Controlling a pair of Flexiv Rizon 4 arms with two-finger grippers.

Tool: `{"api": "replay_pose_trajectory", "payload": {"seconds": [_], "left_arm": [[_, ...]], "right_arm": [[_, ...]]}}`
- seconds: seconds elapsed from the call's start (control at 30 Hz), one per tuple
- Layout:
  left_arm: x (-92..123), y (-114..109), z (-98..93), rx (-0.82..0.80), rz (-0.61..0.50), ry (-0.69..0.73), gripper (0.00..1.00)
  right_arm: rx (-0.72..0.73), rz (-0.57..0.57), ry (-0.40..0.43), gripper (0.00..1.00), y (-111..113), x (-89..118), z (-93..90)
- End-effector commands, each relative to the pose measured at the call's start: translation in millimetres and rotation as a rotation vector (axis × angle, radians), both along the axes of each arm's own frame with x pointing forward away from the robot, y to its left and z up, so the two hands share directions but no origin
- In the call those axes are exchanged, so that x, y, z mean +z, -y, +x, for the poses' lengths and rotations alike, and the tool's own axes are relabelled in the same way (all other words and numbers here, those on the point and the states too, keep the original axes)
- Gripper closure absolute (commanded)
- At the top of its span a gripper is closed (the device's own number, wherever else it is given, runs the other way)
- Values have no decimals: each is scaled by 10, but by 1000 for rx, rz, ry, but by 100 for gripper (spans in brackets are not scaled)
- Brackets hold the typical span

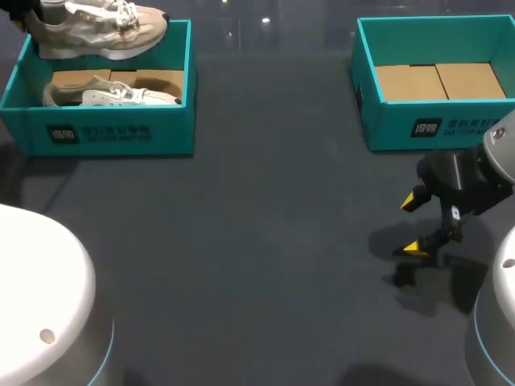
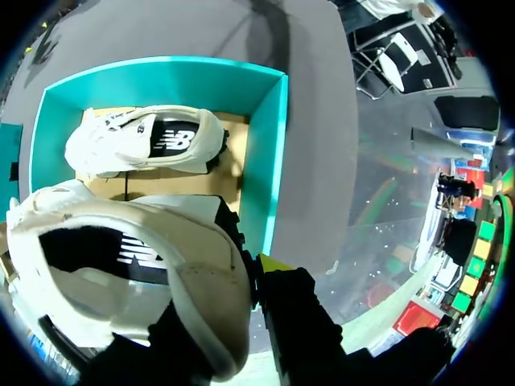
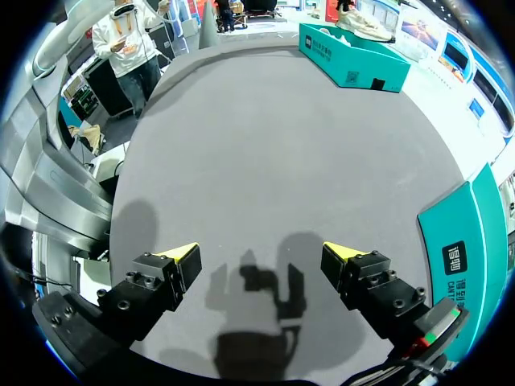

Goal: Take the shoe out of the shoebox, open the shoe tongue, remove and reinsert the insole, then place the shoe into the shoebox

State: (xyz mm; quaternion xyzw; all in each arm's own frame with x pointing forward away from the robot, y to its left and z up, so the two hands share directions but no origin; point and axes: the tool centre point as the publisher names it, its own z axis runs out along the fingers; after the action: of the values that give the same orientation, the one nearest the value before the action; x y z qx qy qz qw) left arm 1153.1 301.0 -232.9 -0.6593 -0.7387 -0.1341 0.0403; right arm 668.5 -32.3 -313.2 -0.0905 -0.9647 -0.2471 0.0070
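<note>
The left gripper (image 2: 256, 273) is closed on the shoe (image 2: 137, 265). Only one yellow tip is seen in the left wrist view, pressed against the shoe's heel end; the other finger is hidden behind the shoe. The shoe is pale cream with a dark lining and a dark side patch, and it fills the space just ahead of the fingers. In the head view it is seen raised clear above the far rim of the left box (image 1: 113, 129), side-on, with its sole towards the box.

Under and beyond the held shoe lies the second shoe (image 2: 149, 141) – white, upright on the cardboard floor of the same teal box, near the front wall as the head view shows it. The left box stands at the far left of the table (image 1: 257, 241).

The right gripper (image 3: 259, 261) is open, its two yellow-tipped fingers spread wide with nothing between them. It is held well above the bare grey table surface at the right side, and its shadow is cast on the table beneath it. Just beside it, on the far side, the right box (image 1: 434, 125) is found – teal as well, with only a cardboard floor showing inside. The two boxes are well apart, at opposite far corners of the table.
</note>
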Motion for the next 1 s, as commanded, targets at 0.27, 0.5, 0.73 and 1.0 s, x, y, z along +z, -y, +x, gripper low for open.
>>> {"api": "replay_pose_trajectory", "payload": {"seconds": [0.27,0.5,0.73,1.0], "left_arm": [[-4,9,107,6,2,-22,100],[-186,6,104,-19,1,-56,100],[-326,30,109,-25,20,-67,100],[-478,101,111,-21,38,-80,100]], "right_arm": [[-2,-3,3,0,-2,3,-20],[-2,-3,3,0,-2,3,-20],[-2,-3,3,0,-2,3,-20],[-2,-3,3,0,-2,3,-20]]}}
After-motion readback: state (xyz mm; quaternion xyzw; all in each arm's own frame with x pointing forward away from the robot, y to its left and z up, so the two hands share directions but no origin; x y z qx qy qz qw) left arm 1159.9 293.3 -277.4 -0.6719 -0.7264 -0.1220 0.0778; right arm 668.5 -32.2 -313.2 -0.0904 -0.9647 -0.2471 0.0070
